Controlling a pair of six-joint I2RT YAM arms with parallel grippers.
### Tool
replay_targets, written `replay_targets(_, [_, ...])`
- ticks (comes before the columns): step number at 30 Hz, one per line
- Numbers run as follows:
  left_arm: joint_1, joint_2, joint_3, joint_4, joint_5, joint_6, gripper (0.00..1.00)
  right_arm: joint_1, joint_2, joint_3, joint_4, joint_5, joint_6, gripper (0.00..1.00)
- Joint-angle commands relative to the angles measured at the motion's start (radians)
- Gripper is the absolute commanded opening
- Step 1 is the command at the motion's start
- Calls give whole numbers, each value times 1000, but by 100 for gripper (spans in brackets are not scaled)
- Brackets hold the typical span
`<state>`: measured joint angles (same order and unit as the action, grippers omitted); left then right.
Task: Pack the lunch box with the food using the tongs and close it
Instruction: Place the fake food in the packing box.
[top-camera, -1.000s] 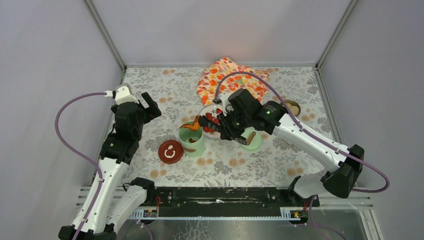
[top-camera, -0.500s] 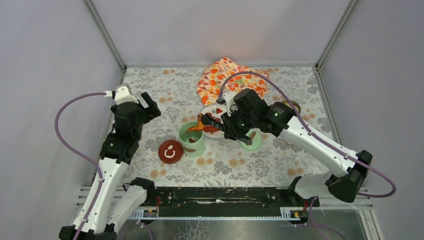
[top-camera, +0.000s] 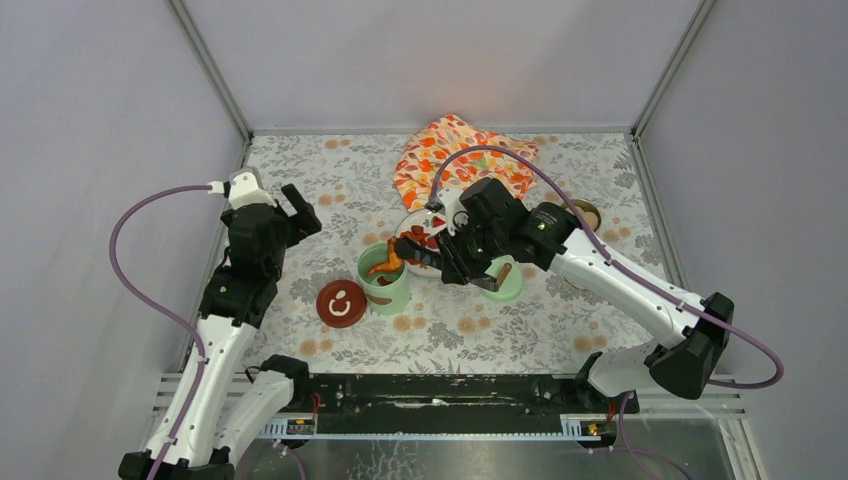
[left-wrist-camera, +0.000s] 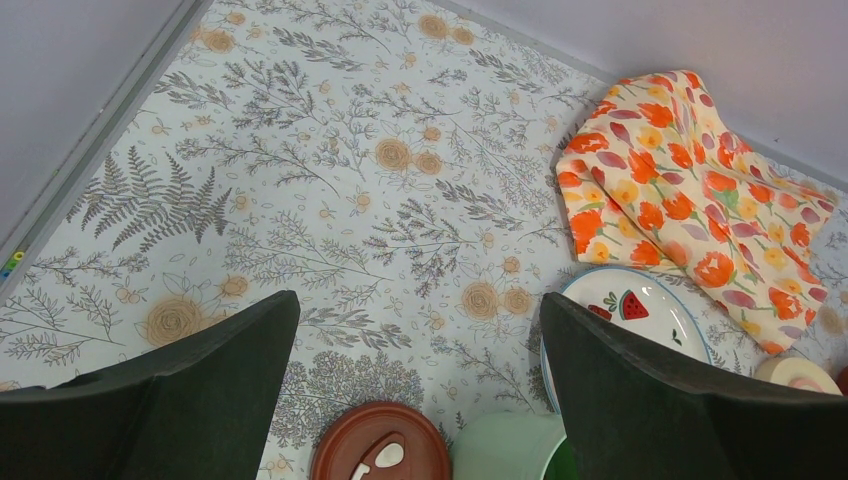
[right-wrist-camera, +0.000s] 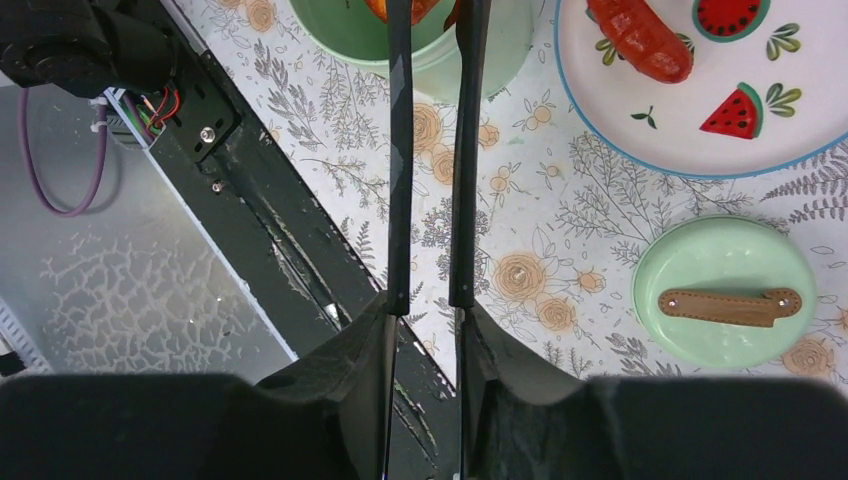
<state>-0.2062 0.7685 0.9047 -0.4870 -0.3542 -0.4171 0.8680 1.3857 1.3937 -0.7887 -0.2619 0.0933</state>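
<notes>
Floral bench (top-camera: 300, 160). Right tool (right-wrist-camera: 425, 320) clamped on tongs (right-wrist-camera: 400, 150), tips holding orange-red chunk (top-camera: 381, 265) over mouth of mint-green pot (top-camera: 385, 297). Step: loading food. Next, probably: ease squeeze, drop chunk, then fetch red piece (right-wrist-camera: 640, 38) from plate (right-wrist-camera: 640, 115). Left tool (left-wrist-camera: 420, 350) wide open, idle.

The tall pot (top-camera: 385, 292) stands between left lid (top-camera: 341, 303) and right lid (top-camera: 508, 285), plate (left-wrist-camera: 660, 330) and cloth (top-camera: 455, 150) behind.
</notes>
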Motion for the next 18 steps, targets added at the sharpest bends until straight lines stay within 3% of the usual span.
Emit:
replay_targets(1, [11,-2,-6,61,15,-6,98,6,2,39,55,-42,-13,35])
replay_targets(4, [13,-4,-6,61,17,-6,98,5,0,36,58,-28,-9,43])
replay_targets(14, [14,-8,-5,60,18,-6,98,-1,-11,30,72,73,28,44])
replay_targets(18, [16,-10,-7,61,18,-6,99,-62,-6,18,61,70,54,44])
